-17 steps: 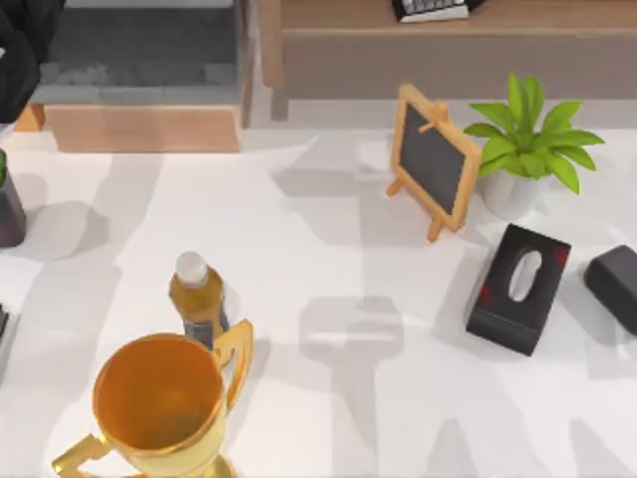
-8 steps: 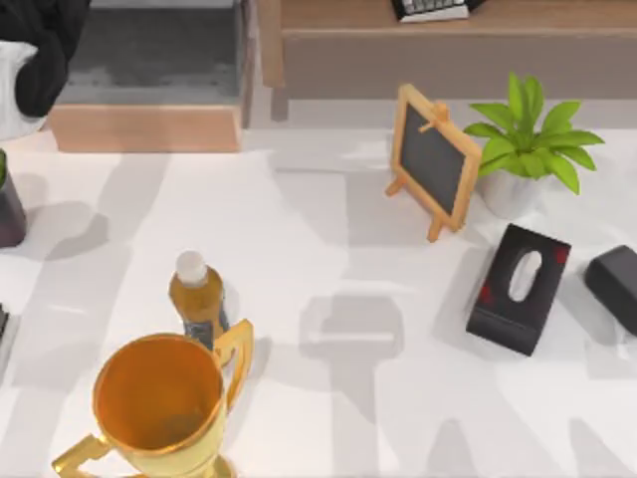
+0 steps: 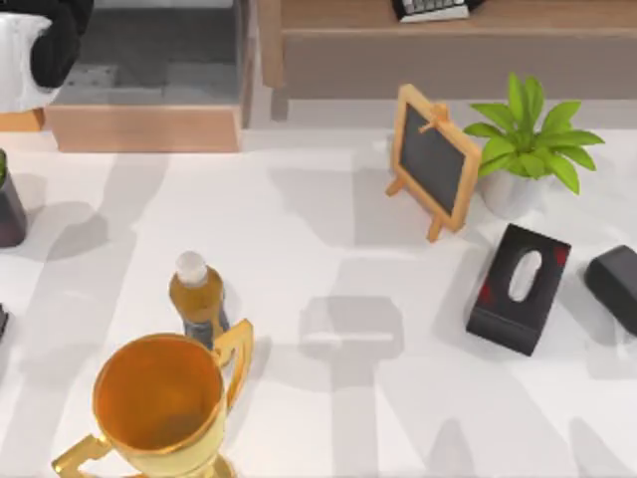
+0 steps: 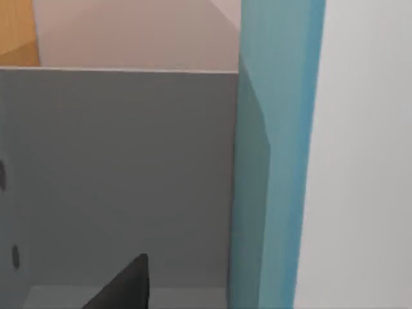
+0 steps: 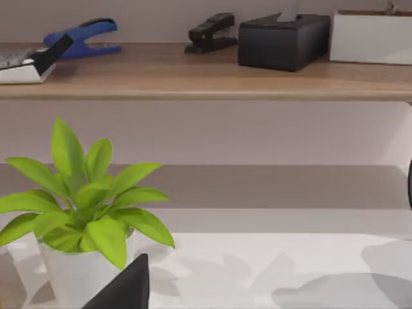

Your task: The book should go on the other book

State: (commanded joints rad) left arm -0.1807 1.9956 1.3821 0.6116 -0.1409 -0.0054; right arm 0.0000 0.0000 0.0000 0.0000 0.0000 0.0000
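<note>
Book: I cannot be telling where either one is lying on the white table (image 3: 328,249); the left wrist view is showing a teal upright slab (image 4: 277,154) against a grey panel (image 4: 122,174), and what they belong to is unclear. The left arm (image 3: 45,45) is hanging over the table's far left corner, beside a wooden shelf unit (image 3: 139,124). The left gripper (image 4: 122,290) is poking into its own wrist view as a dark tip; how far open it is, or whether it is holding anything, cannot be told. The right gripper (image 5: 122,290) is looking past a potted plant (image 5: 84,199) toward a wooden shelf (image 5: 206,74) carrying a stapler (image 5: 209,32) and a black box (image 5: 283,40); its grip cannot be told either. A gold trophy (image 3: 159,403) is standing near left, with a bottle (image 3: 197,297) just behind it; a small chalkboard (image 3: 430,159) is leaning beside the plant; a black tissue box (image 3: 520,287) is sitting at right.
</note>
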